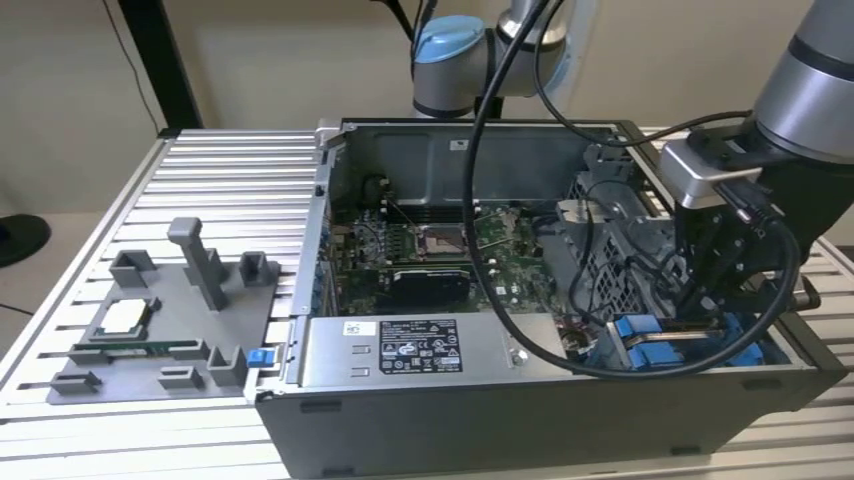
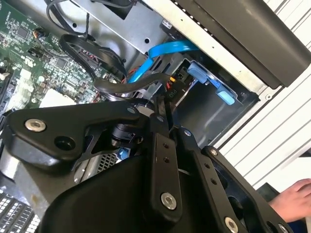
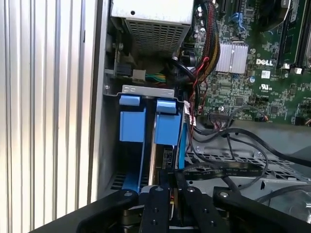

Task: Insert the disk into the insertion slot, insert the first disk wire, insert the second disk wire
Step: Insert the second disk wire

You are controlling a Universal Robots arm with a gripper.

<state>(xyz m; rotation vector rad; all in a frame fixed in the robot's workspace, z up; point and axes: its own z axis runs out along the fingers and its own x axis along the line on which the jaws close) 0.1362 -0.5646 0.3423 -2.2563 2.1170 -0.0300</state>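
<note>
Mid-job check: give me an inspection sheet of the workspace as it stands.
Surface: slatted metal table carrying the open computer case.
Job's things: disk in its blue frame, standing in the corner bay.
Clutter: grey parts tray beside the case.
Grippers: tool just above the bay, black cable at its tip.
Cables: blue flat cable runs toward the bay.
Surroundings: a person's hand over the table.

Looks like robotics lab / test bench. Open PC case (image 1: 534, 400) on ribbed aluminium-slat desk (image 1: 227, 180), grey fixture tray (image 1: 147, 330) holding spare parts beside it, industrial arm (image 1: 814, 90) with cables overhead, plain beige wall behind.
</note>
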